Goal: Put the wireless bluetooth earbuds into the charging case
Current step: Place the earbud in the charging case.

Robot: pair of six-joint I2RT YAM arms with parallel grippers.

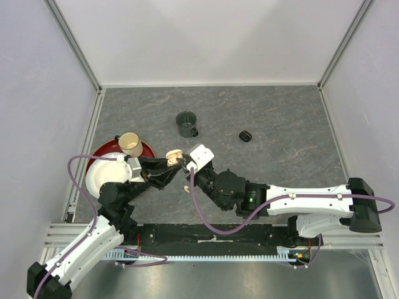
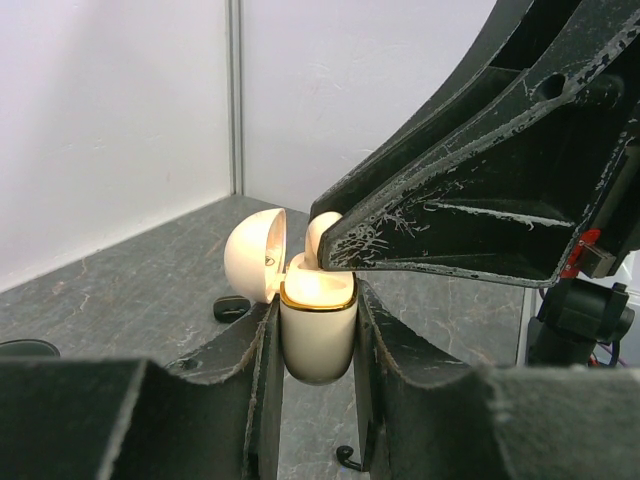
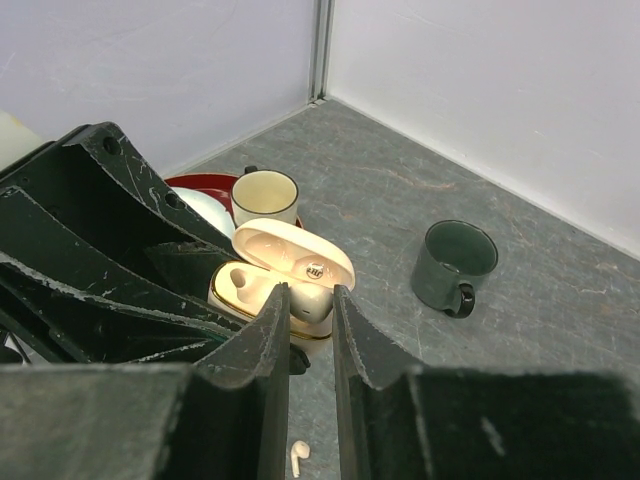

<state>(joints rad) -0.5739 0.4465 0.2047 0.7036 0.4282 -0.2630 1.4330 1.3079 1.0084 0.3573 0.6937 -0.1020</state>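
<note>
While I watched the feeds, the grey surface (image 1: 280, 118) ran out to white walls (image 1: 206, 37) on three sides, with open room toward the back right. The red plate (image 1: 100, 152) crowded the left edge, and the dark green mug (image 1: 186, 123) stood beyond the arms. The left end effector (image 2: 316, 320) was clamped on the charging case (image 3: 250, 290), lid open. The right end effector (image 3: 310, 300) was closed on a cream earbud (image 2: 322, 228) at the case's mouth. A second cream earbud (image 3: 297, 457) lay on the surface below.
</note>
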